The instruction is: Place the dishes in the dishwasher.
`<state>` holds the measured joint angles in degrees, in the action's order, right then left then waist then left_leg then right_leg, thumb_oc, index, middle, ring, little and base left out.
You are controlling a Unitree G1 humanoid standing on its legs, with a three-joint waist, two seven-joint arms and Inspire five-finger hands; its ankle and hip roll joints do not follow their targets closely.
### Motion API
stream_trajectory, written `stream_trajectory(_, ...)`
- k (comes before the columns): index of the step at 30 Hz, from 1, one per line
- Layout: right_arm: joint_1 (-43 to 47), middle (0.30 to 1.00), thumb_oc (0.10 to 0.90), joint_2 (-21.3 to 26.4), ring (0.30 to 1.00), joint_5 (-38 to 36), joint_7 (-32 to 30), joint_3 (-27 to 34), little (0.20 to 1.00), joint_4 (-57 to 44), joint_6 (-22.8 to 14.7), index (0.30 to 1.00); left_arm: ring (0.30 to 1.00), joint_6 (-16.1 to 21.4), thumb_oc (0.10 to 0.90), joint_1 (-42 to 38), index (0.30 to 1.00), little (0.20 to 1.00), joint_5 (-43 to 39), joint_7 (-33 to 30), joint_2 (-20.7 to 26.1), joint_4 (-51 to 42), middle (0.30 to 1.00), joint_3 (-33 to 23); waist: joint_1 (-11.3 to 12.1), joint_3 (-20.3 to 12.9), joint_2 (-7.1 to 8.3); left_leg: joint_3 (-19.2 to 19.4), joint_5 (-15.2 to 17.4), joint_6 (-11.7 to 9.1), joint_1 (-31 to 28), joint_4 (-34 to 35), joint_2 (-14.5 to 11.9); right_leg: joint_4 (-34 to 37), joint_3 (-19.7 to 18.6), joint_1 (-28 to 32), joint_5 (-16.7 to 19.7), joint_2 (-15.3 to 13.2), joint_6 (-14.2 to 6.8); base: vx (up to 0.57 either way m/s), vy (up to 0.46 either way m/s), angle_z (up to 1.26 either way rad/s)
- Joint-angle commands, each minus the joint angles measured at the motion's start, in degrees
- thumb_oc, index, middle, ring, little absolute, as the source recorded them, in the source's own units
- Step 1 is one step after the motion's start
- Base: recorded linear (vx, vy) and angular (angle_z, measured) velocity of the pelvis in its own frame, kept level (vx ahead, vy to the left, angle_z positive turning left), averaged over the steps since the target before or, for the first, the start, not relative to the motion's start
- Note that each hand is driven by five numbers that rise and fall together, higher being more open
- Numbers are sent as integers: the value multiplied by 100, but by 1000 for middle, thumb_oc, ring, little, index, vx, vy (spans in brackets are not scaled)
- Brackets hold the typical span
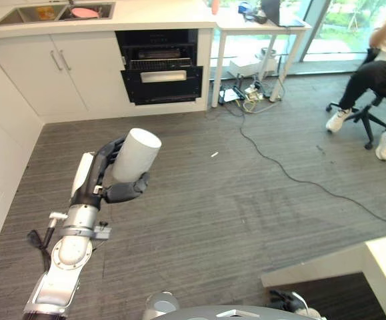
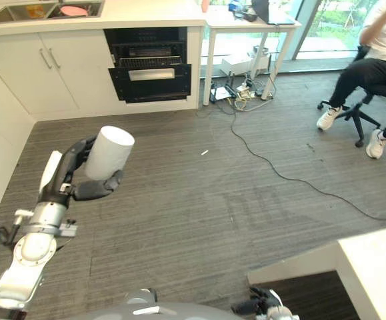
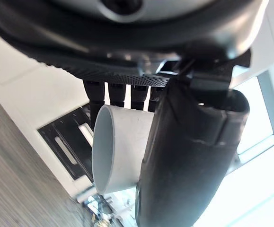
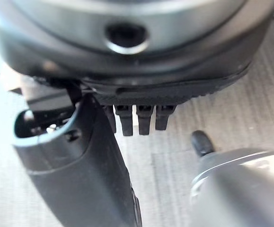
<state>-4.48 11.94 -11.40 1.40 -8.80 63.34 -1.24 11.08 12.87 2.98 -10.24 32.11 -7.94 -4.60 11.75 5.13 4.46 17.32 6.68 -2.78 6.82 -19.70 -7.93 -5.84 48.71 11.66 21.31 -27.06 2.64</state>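
White cup held in the left hand, dishwasher at upper centre

The left hand (image 1: 106, 175) curls fingers and thumb round a plain white cylindrical cup (image 1: 137, 155) at centre left — long axis tilted, closed base pointing up and toward the open black dishwasher (image 1: 161, 67) under the pale counter. Bare grey plank floor (image 1: 199, 200) lies between them. A seated person (image 1: 379, 67) is at upper right. The right hand (image 4: 103, 156) holds nothing, fingers spread open — thumb extended.
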Motion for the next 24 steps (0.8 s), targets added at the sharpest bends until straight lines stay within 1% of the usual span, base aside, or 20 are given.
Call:
stream_trajectory(1,201,900,800,388,900,-162,-45,-65,900,37,-113,900,300,400,400,-661,300,300,135,-460,-19,-649,300,-369,-34,-33,-364,-793,-322,-259,-1024,2256,37,-387,-389,-491,-1396,-157,-1636,12,168,132)
stream_trajectory(2,259,900,800,349,900,-323,-80,-32,900,-73,-141,900,300,421,400,-797,300,300,130,-528,-4,-567,300,-217,-253,64,-293,-1229,-395,-144,-908,2155,282,-403,-1616,-706,-1488,95,-1502,14,153,208)
stream_trajectory(3,246,900,800,313,900,-521,-60,18,900,-126,-186,900,300,420,400,-933,300,300,160,-571,39,-448,300,-69,-414,96,-300,-1595,-429,-93,-865,2115,381,-342,-2534,-816,-1722,451,-1490,14,153,208)
stream_trajectory(4,246,900,800,313,900,-521,-60,18,900,-126,-186,900,300,420,400,-933,300,300,160,-571,39,-448,300,-69,-414,96,-300,-1595,-429,-93,-865,2115,381,-342,-2534,-816,-1722,451,-1490,169,188,257)
stream_trajectory(5,240,900,800,261,900,-861,-15,45,900,-139,-221,900,300,421,400,-1176,300,300,251,-567,136,-289,300,255,-624,157,-306,-2230,-459,20,-905,2142,585,-242,-3804,-941,-2251,1217,-1363,134,131,131)
stream_trajectory(6,240,900,800,261,900,-861,-15,45,900,-139,-221,900,300,421,400,-1176,300,300,251,-567,136,-289,300,255,-624,157,-306,-2230,-459,20,-905,2142,585,-242,-3804,-941,-2251,1217,-1363,171,152,280)
stream_trajectory(7,241,900,800,249,900,-943,-12,18,900,-163,-228,900,300,406,400,-1330,300,300,254,-535,174,-223,300,403,-653,197,-254,-2525,-519,45,-885,2171,691,-137,-3999,-989,-2334,1457,-1275,118,-14,229)
stream_trajectory(8,245,900,800,241,900,-942,-46,-68,900,-221,-218,900,300,368,400,-1643,300,300,257,-556,180,-79,300,621,-689,306,-160,-3034,-608,64,-881,2166,831,-143,-4123,-1034,-2334,1683,-1256,217,-109,296)
stream_trajectory(9,213,900,800,212,900,-939,-54,-153,900,-226,-231,900,300,363,400,-1804,300,300,268,-540,109,5,300,784,-656,327,-26,-3284,-575,30,-856,2119,876,-7,-4101,-851,-2409,1755,-1189,180,-130,146)
stream_trajectory(11,213,900,800,212,900,-939,-54,-153,900,-226,-231,900,300,363,400,-1804,300,300,268,-540,109,5,300,784,-656,327,-26,-3284,-575,30,-856,2119,876,-7,-4101,-851,-2409,1755,-1189,66,-77,95)
stream_trajectory(12,225,900,800,193,900,-931,-79,-185,900,-225,-240,900,300,365,400,-1803,300,300,277,-532,96,2,300,800,-609,321,30,-3343,-575,-21,-845,2123,876,113,-3946,-738,-2361,1745,-1169,177,-130,288)
stream_trajectory(13,896,900,800,-27,900,-885,-724,-300,900,561,-112,900,300,376,400,-1850,300,300,109,-400,-59,36,300,1079,-276,146,26,-3482,-501,-75,-872,2172,853,470,-3403,-381,-2316,1679,-1189,177,-130,288)
stream_trajectory(14,896,900,800,-27,900,-885,-724,-300,900,561,-112,900,300,376,400,-1850,300,300,109,-400,-59,36,300,1079,-276,146,26,-3482,-501,-75,-872,2172,853,470,-3403,-381,-2316,1679,-1189,262,-62,201)
stream_trajectory(15,747,900,800,-53,900,-655,-717,-81,900,1026,-59,900,300,354,400,-1761,300,300,-136,-455,-147,21,300,1137,-173,69,-60,-3641,-546,-60,-909,2228,863,704,-3260,-237,-2267,1729,-1210,163,21,96)
stream_trajectory(17,751,900,800,-39,900,-629,-738,-13,900,1111,-50,900,300,353,400,-1669,300,300,-147,-465,-115,-37,300,1146,-164,42,-94,-3638,-524,-61,-948,2237,845,758,-3267,-218,-2261,1752,-1203,124,12,110)
stream_trajectory(19,840,900,800,-3,900,-735,-689,4,900,1023,-92,900,300,369,400,-1522,300,300,52,-462,117,-117,300,1239,-136,35,-138,-3536,-497,-88,-1066,2283,732,908,-3375,-167,-2264,1845,-1154,81,-45,68)
stream_trajectory(21,821,900,800,-39,900,-748,-672,-77,900,905,-132,900,300,333,400,-1403,300,300,95,-481,195,-159,300,1144,-184,15,-154,-3432,-475,-102,-1164,2342,640,1001,-3439,-143,-2230,1876,-1141,58,-55,-48)
stream_trajectory(22,821,900,800,-39,900,-748,-672,-77,900,905,-132,900,300,333,400,-1403,300,300,95,-481,195,-159,300,1144,-184,15,-154,-3432,-475,-102,-1164,2342,640,1001,-3439,-143,-2230,1876,-1141,55,-63,-70)
stream_trajectory(23,793,900,800,-93,900,-742,-646,-158,900,829,-164,900,300,318,400,-1256,300,300,127,-492,203,-203,300,1054,-239,-10,-153,-3338,-451,-107,-1248,2365,562,1051,-3537,-126,-2226,1914,-1124,38,-40,-37)
stream_trajectory(24,793,900,800,-93,900,-742,-646,-158,900,829,-164,900,300,318,400,-1256,300,300,127,-492,203,-203,300,1054,-239,-10,-153,-3338,-451,-107,-1248,2365,562,1051,-3537,-126,-2226,1914,-1124,23,-46,-56)
